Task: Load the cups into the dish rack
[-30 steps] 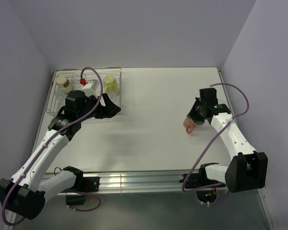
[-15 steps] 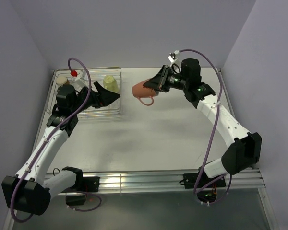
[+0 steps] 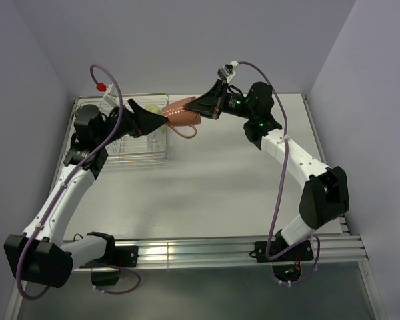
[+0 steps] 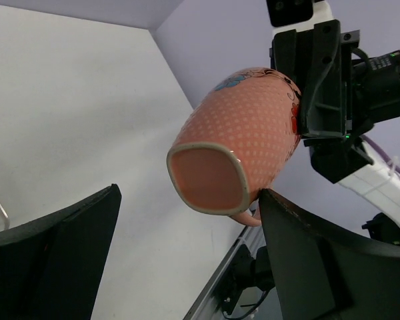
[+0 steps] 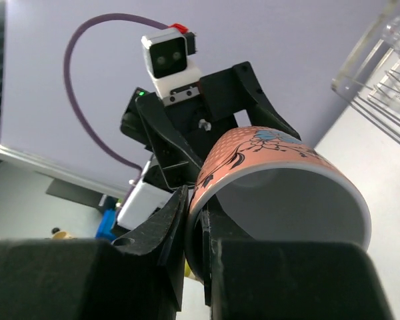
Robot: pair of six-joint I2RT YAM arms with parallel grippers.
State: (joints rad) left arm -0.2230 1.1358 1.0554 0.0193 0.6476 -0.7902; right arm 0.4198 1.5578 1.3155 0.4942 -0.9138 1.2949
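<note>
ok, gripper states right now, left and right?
Left gripper: open, nothing held.
Right gripper: shut on the rim of the orange mug.

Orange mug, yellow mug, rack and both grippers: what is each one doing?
orange mug: in the air, lying sideways, bottom towards the left gripper.
right gripper: shut on the orange mug's rim.
left gripper: open, right in front of the mug's bottom.
rack: standing on the table, far left.
yellow mug: in the rack, partly hidden by the left gripper.

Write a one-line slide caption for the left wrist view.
Right gripper holds the orange mug, base first, before the open left gripper.
</note>
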